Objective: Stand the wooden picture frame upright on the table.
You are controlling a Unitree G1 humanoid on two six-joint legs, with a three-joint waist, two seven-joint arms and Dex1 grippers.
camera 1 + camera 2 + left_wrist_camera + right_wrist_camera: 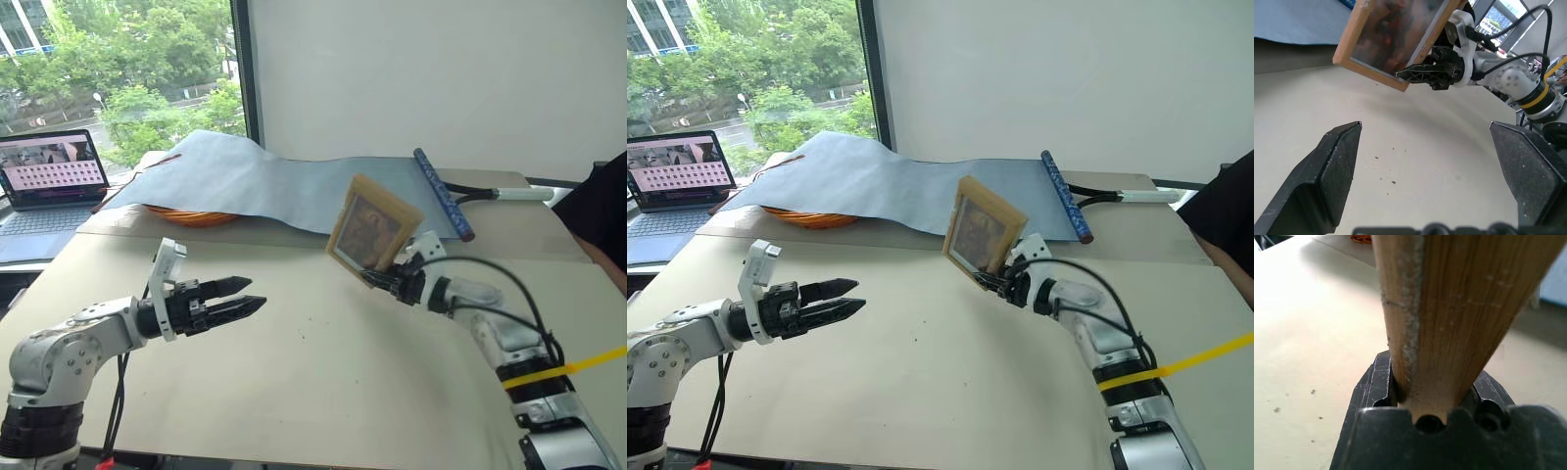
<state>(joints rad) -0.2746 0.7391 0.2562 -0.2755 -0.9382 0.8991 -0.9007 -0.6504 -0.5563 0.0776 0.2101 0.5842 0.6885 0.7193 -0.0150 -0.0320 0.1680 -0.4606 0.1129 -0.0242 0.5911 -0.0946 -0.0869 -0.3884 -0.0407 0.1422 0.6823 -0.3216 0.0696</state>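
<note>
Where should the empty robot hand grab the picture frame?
Best guess: the left gripper, open, should pinch the wooden picture frame's free left edge from its side. The frame hangs tilted above the table; the right gripper already clamps its lower corner.

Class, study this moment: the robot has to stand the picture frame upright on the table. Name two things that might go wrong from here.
1. The right gripper pinches the wooden picture frame only at its lower edge, tilted, above the table; it might slip or twist on the way down.
2. The left gripper is open and apart from the frame, so it cannot steady a frame that tips over once released.
</note>
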